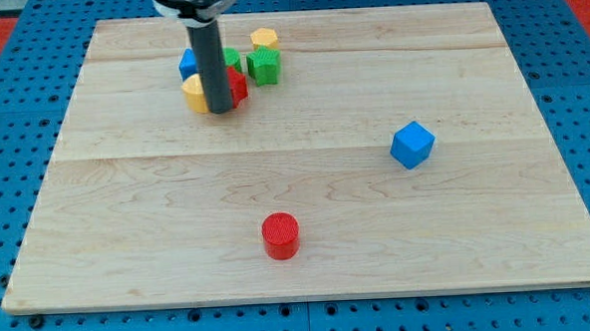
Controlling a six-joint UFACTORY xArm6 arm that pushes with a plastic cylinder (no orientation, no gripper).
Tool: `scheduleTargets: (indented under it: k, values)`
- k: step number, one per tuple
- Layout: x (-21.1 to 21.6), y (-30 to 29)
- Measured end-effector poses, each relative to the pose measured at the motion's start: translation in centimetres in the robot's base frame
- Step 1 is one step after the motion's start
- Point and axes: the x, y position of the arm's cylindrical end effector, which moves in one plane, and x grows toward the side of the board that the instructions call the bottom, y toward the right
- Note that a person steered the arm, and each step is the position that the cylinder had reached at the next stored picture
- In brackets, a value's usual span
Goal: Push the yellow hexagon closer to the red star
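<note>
Board: pale wooden board [306, 185] of glued planks, lying on a blue pegboard surface [4, 118].

Blue block: small blue block [187, 62], shape unclear, mostly hidden behind the rod; up and to the view's left of my tip, near it.

Yellow block, left: yellow block [194, 93], rounded outline, exact shape not readable; just at the view's left of my tip, touching the rod or nearly so. Cannot tell whether this or the other yellow one is the hexagon.

Tip: my tip [220, 111], lower end of the straight dark rod, planted on the board inside the cluster at the view's upper left. There is no claw on this rod, so nothing opens, closes or grips.

Red block, upper: red block [237, 84], partly covered by the rod, possibly the star; immediately at the view's right of my tip, appears to touch the rod.

Green blocks: small green block [231, 58] above my tip, half hidden; a second green block [265, 66], knobbly outline, up and to the view's right.

Yellow block, upper: yellow block [263, 37], flat-topped, likely the hexagon; farthest up and right of my tip within the cluster, touching the second green block.

Red cylinder: red cylinder [280, 235], standing alone, well below my tip and somewhat right.

Blue cube: blue cube [412, 144], alone, well apart to the view's right of my tip, slightly lower.
</note>
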Motion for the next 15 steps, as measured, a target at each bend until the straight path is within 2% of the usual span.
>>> scheduleTargets:
  k: [2,3,4,5,6,7,8,9,11,12,13,14,15]
  values:
    - [-1.0,-2.8]
    - [-0.3,-2.8]
    - [2.4,-2.7]
    - [3.1,0.4]
    - [2.5,9.7]
    - [-5.2,14.1]
    - [-14.1,15.0]
    - [-17.6,13.3]
    - [-17.1,2.2]
    - [-12.3,6.3]
    - [-11.6,12.6]
    - [-11.3,16.2]
    - [-12.4,15.0]
